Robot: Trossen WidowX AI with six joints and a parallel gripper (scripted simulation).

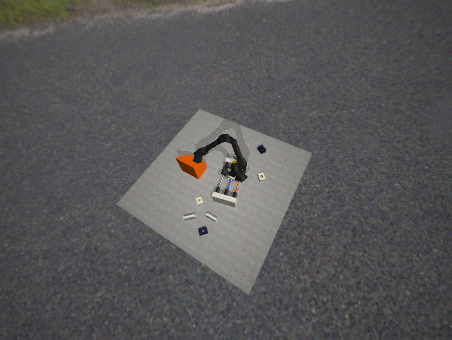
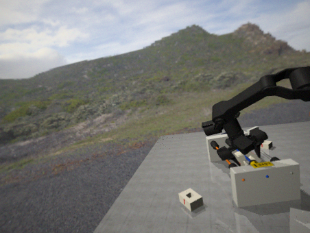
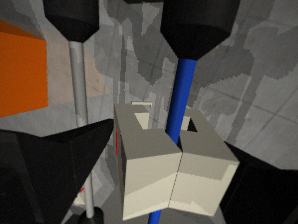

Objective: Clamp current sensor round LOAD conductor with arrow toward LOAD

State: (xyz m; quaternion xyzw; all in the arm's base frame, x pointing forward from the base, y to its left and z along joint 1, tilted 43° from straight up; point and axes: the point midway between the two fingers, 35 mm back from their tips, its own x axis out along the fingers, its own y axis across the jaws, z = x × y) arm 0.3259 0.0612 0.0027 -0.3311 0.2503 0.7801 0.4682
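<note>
Split-core current sensor, a cream block in 2 hinged-looking halves [image 2: 239, 155] [image 3: 175, 170], sits at the blue rod-like conductor [image 3: 180, 100], which runs down between the halves. I count 1 red mark on its side in my wrist view, but cannot tell which way an arrow points. The halves meet along a seam nearest my camera and spread apart at the far side, so the sensor is open.

My black parallel-jaw gripper [image 1: 232, 172] [image 2: 242, 155] [image 3: 155, 129] has its 2 fingers set wide, with the sensor held between them.

I see 3 conductors: the blue one, 1 pale grey rod [image 3: 80, 95] and 1 orange rod [image 1: 237, 186]. They span 2 upright off-white rectangular blocks [image 1: 225, 199] [image 2: 265, 183]. There is 1 yellow LOAD marker with black lettering [image 2: 262, 164], at the blue conductor near the closer block in the exterior view.

Around the fixture, on the grey square table top [image 1: 165, 200] [image 2: 151, 185], I count 2 loose cream blocks with a hole [image 1: 199, 200] [image 2: 191, 199], 2 dark navy blocks [image 1: 202, 231] and 2 slim white bars [image 1: 189, 216]. My 1 black jointed arm [image 1: 226, 138] [image 2: 254, 94] rises beside 1 bright orange block [image 1: 191, 167] [image 3: 22, 72]
</note>
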